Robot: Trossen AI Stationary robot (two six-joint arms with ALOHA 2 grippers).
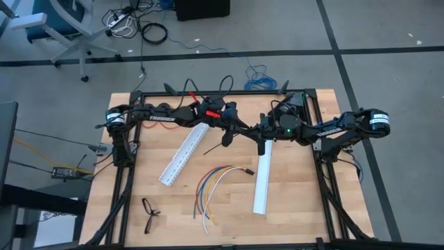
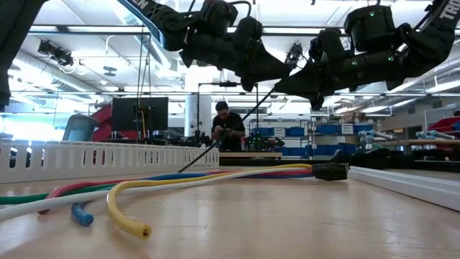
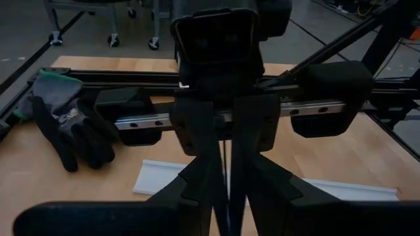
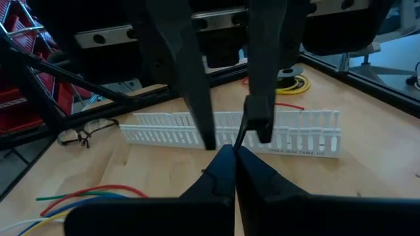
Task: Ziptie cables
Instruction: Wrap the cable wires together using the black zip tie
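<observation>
Above the table (image 1: 291, 215), the right end effector pinches the ziptie (image 2: 215, 140) shut, the left still part open around it; uneven pulling risks slippage before reaching the cables (image 1: 211, 184).

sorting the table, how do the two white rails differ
The left rail is slotted like a comb and lies diagonally; the right rail is smooth and lies nearly straight up the table. A gripper hangs over the right rail's far end; the other arm hangs over the left rail's far end. Both are long, white and flat on the wood.
</observation>
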